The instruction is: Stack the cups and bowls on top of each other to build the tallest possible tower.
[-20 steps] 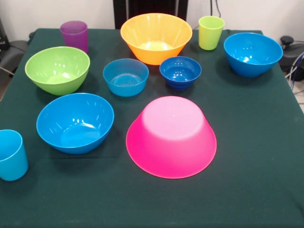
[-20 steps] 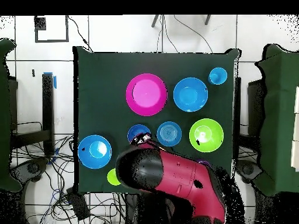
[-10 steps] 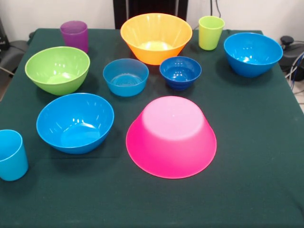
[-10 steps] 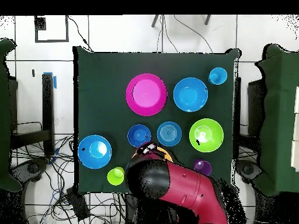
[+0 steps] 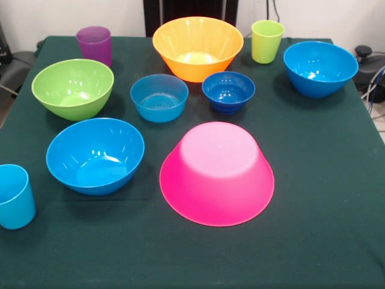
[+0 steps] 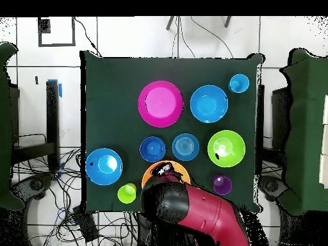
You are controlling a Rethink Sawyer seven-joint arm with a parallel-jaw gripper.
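Judging from their glossy, thin-walled plastic, the bowls and cups were expected to be light, stiff and slippery, and not fragile. A hold across a rim was judged the most secure on every upright piece, one finger inside the wall and one outside. The pink bowl [image 5: 216, 173] lay mouth down near the middle of the tabletop [image 5: 325, 241], so no rim was offered; its flat base was judged a good seat for the next piece.

No tower had been built: every piece stood apart on the cloth. The orange bowl [image 5: 197, 47] stood upright at the far edge, with the dark-blue bowl [image 5: 228, 91] and the light-blue small bowl [image 5: 159, 97] just in front of it. The green bowl [image 5: 73, 88] and one medium blue bowl [image 5: 95, 155] were on the picture's left in the front view, the other medium blue bowl [image 5: 320, 68] on its right. The purple cup [image 5: 94, 45], the yellow-green cup [image 5: 267, 41] and the light-blue cup [image 5: 14, 196] stood upright near the edges.

All upright containers were seen to be empty.

In the overhead view the arm [image 6: 195, 214] covered part of the orange bowl. The tool [image 6: 164, 170] was seen only as a small pale part at the arm's end, and whether it was spread or pressed together could not be told.
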